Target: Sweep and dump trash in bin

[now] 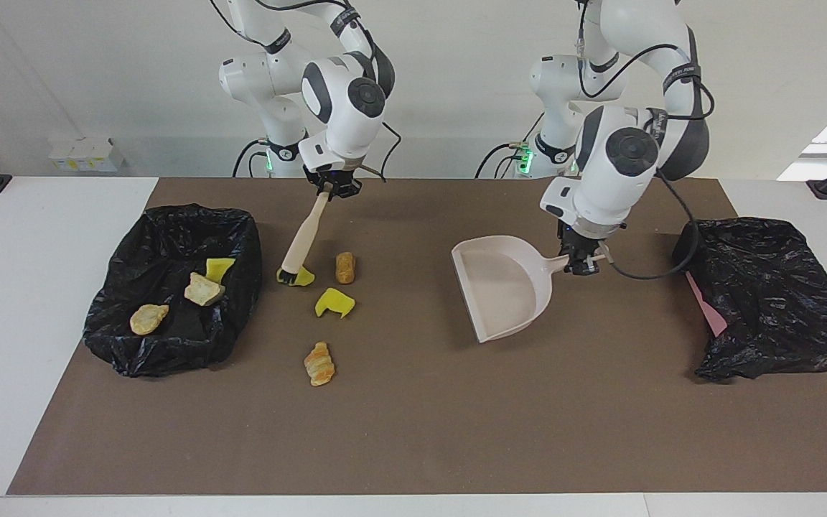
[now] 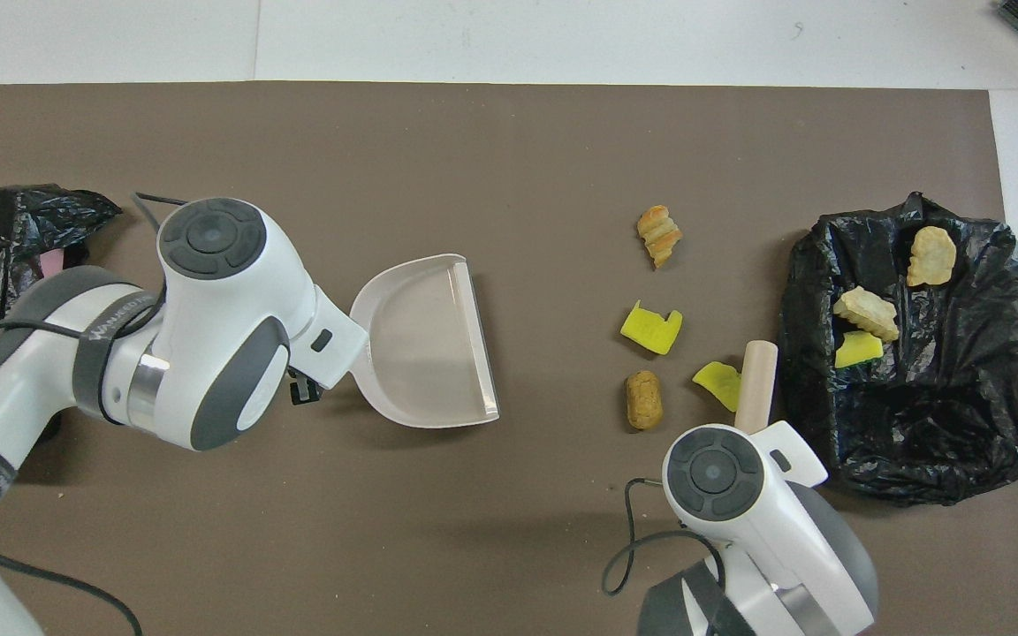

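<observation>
Loose trash lies on the brown mat beside the black-lined bin [image 1: 247, 237]: a yellow chunk [image 1: 304, 277], a brown cylinder [image 1: 345, 267], a second yellow chunk [image 1: 334, 303] and a croissant piece [image 1: 319, 362]. Three more scraps lie in the bin [image 2: 933, 481]. My right gripper [image 1: 330, 189] is shut on the brush handle [image 1: 304, 235]; the bristles [image 1: 286, 276] touch the bin side of the yellow chunk [image 2: 714, 380] nearest the bin. My left gripper [image 1: 580, 262] is shut on the handle of the beige dustpan [image 1: 501, 287], mid-table, its mouth turned toward the trash. In the overhead view both grippers hide under their arms.
A second crumpled black bag [image 1: 772, 301] with a pink item [image 1: 704, 305] lies at the left arm's end of the table. The left arm's cable [image 1: 661, 266] hangs near it. White table margins border the mat [image 1: 413, 431].
</observation>
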